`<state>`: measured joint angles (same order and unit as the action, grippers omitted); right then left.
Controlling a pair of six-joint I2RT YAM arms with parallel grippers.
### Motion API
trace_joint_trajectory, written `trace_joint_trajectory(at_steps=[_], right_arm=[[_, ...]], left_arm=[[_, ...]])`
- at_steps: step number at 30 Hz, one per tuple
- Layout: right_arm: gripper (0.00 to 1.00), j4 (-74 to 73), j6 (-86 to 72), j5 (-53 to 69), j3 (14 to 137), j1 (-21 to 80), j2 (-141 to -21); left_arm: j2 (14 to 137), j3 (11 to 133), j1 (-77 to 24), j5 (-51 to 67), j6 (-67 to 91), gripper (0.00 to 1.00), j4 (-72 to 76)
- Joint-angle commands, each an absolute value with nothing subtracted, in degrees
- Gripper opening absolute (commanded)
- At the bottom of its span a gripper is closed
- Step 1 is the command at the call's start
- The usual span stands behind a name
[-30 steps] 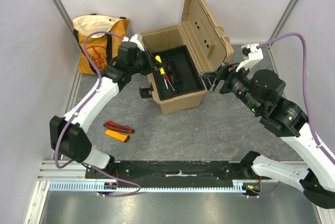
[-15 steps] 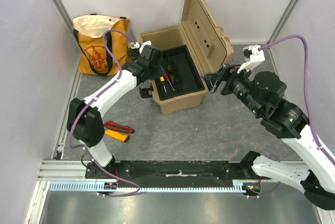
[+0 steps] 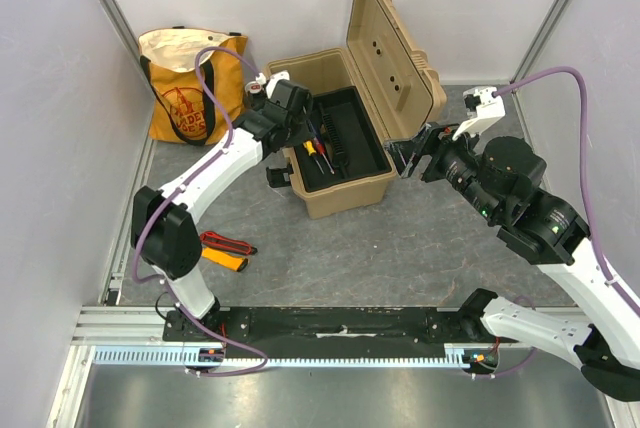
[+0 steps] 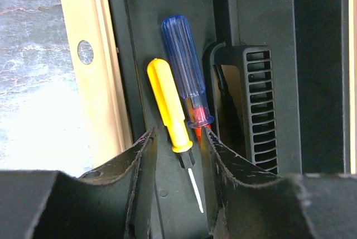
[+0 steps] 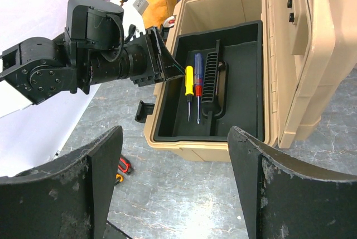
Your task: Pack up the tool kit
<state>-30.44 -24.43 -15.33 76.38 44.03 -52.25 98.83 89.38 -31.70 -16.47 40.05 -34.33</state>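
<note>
Lying in tray, yellow screwdriver ungripped between parted left jaws.

Lid stands upright along the toolbox's right side, so there's no getting in from there. Left gripper hangs at the left rim, hogging the spot by the yellow screwdriver and blue screwdriver lying beside the tray handle. Tray floor right of that handle is bare and reachable from above.
</note>
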Motion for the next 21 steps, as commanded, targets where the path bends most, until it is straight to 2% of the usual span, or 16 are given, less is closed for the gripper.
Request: trace_joint_trajectory(at_steps=[1,6,11,21], right_arm=[[0.82,-28.5,-23.7,-16.1,76.6,44.1,-51.8],[0.82,-28.5,-23.6,-15.7,77.0,44.1,-52.1],[0.83,-28.6,-23.6,-15.4,77.1,44.1,-52.1],[0.83,-28.4,-24.3,-14.4,77.7,44.1,-53.2]], left_arm=[[95.8,92.4,-31.8,-18.6,37.3,0.43,-36.5],[90.2,90.7,-31.7,-20.2,36.4,0.42,-38.6],[82.0,80.9,-30.9,-24.9,37.0,0.42,-40.1],[65.1,57.4,-16.2,-23.3,44.2,0.46,-39.4]])
